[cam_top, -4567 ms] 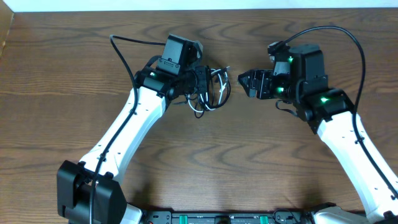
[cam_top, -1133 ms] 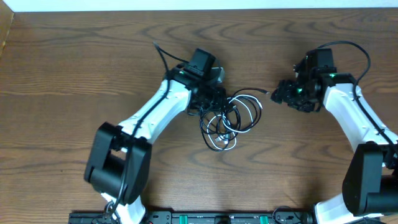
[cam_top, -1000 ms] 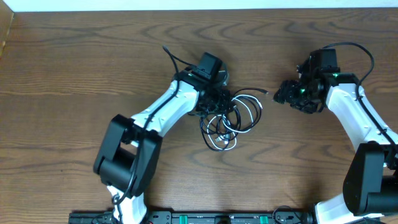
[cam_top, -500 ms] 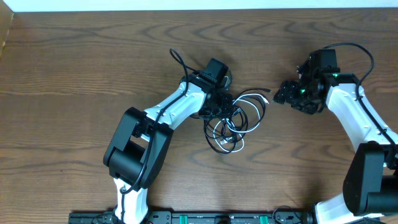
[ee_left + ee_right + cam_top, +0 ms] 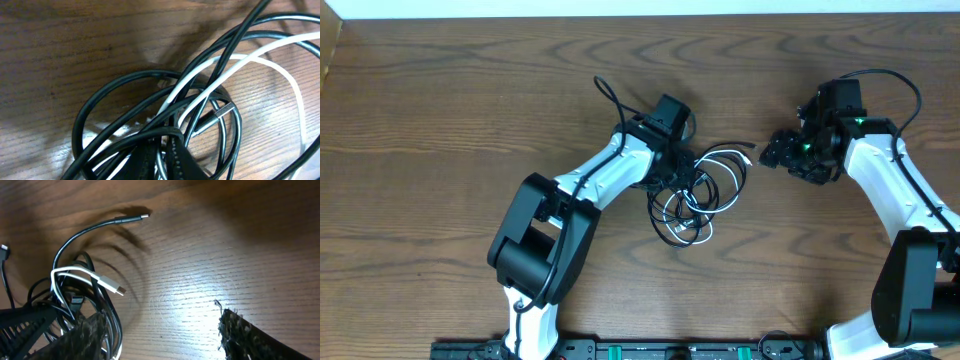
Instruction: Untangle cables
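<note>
We find the cables point(image 5: 692, 190) tangled at the middle of the bench point(image 5: 440, 120), black loops crossing a white cord point(image 5: 107, 284). The left pincer point(image 5: 676, 160) sits at the heap's ten o'clock edge, seemingly clenched on black strands. The right pincer point(image 5: 160, 340), at three o'clock, is released and empty, apart from the cables.

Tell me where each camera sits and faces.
Overhead: above the brown wooden table, looking straight down; both white arms and a tangle of thin black and white cords show.
Left wrist: on left gripper, close over the tangle; own fingertips at bottom.
Right wrist: on right gripper, facing the tangle; both fingers show.
All share the tangle.
</note>
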